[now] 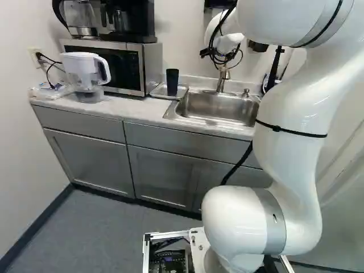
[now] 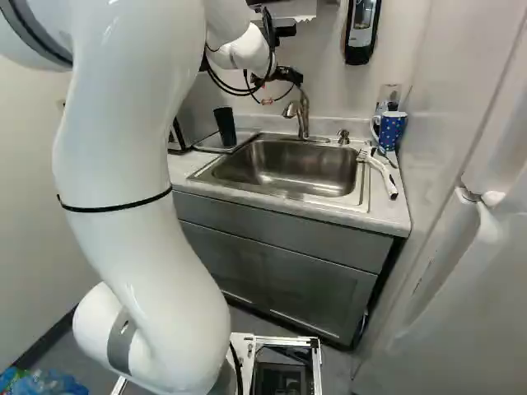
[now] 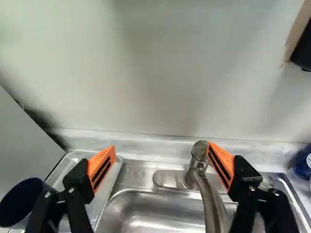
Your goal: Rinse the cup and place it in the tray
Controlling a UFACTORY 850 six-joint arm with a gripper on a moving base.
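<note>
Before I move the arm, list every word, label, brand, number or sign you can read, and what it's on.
No text is legible in any view.
Wall dispenser: small light patches on its front, too small to read.
Microwave: control side too small and dark to read.
Blue mug: pale spots, no lettering I can make out.
Dark cup: no print visible on the side shown.

Your arm [image 2: 136, 181] reaches out toward the faucet [image 2: 303, 119], its two-finger gripper [image 2: 290, 76] spread wide near it.
</note>
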